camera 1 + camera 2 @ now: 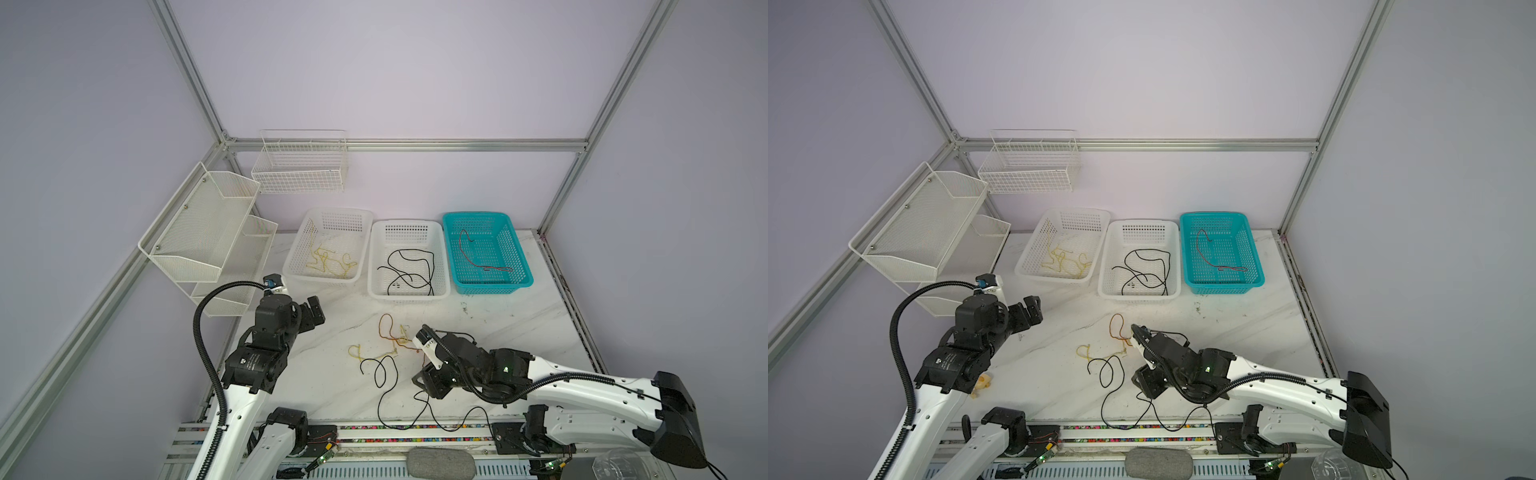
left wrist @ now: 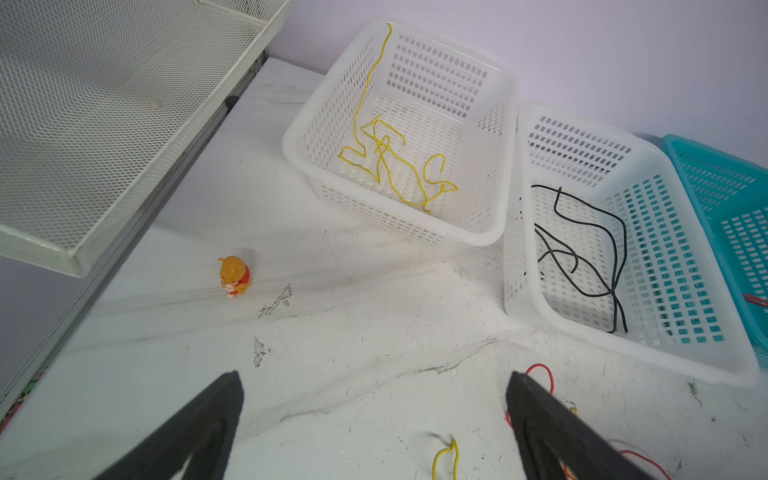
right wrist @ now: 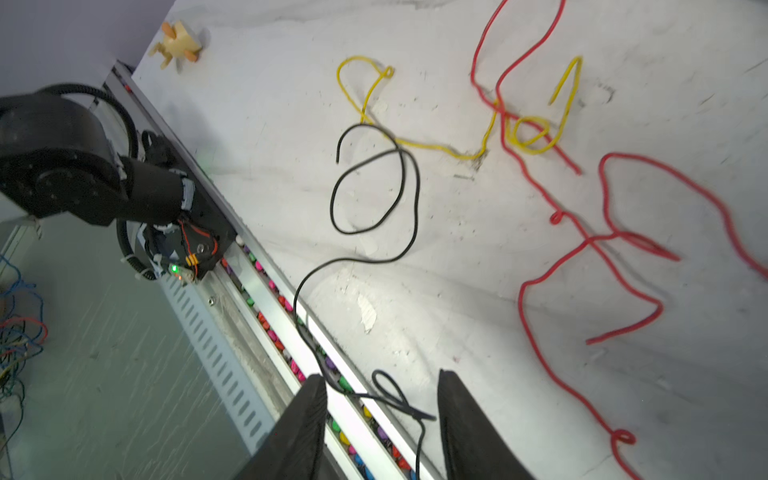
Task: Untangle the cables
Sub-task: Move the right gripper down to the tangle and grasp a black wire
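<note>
Loose cables lie tangled mid-table: a black cable (image 1: 384, 374) (image 3: 409, 199), a yellow cable (image 1: 357, 353) (image 3: 436, 145) and red cables (image 1: 386, 328) (image 3: 540, 195). The black one runs over the front rail and makes a small loop between the fingers of my right gripper (image 3: 380, 380) (image 1: 424, 386), whose jaws stand apart, not clamped on it. My left gripper (image 2: 374, 382) (image 1: 312, 312) hangs wide open and empty over bare table left of the tangle. Yellow cables (image 1: 328, 259) lie in the left white basket (image 1: 320, 282), black cables (image 1: 409, 266) in the middle white basket (image 1: 409, 296), a red cable (image 1: 469, 253) in the teal basket (image 1: 492, 289).
White mesh shelves (image 1: 208, 232) hang on the left wall and a wire basket (image 1: 299, 166) on the back wall. A small orange toy figure (image 2: 235, 276) stands near the table's left edge. A metal rail with coloured beads (image 1: 374, 428) runs along the front edge.
</note>
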`<action>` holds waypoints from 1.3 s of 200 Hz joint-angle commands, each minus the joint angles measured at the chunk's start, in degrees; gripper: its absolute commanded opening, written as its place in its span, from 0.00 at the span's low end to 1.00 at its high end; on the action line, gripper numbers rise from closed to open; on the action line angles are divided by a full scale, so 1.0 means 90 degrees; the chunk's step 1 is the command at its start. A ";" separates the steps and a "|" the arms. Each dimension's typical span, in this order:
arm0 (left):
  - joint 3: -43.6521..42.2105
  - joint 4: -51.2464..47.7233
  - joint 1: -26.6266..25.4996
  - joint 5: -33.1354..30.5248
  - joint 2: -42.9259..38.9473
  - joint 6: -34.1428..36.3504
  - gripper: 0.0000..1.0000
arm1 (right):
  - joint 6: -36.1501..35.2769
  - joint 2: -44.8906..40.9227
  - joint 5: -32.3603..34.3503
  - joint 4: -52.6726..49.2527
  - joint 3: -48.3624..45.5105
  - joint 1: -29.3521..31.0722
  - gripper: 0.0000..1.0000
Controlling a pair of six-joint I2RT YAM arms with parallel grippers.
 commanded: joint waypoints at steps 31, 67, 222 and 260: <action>-0.0217 0.0089 -0.0033 0.0099 0.0016 0.0167 1.00 | 0.0793 -0.0137 0.0137 -0.0158 -0.0526 0.0374 0.46; -0.0221 0.0092 -0.0031 0.0119 0.0025 0.0215 1.00 | 0.0911 0.0353 0.0754 0.0070 -0.0590 0.0418 0.44; -0.0267 0.0205 -0.0033 0.0328 0.0006 0.0399 1.00 | 0.0325 0.0031 0.1906 0.1052 0.0192 0.0437 0.00; -0.0262 0.0214 -0.0026 0.0315 0.0047 0.0416 1.00 | -0.0216 -0.0344 0.2365 0.0554 0.1297 0.0437 0.00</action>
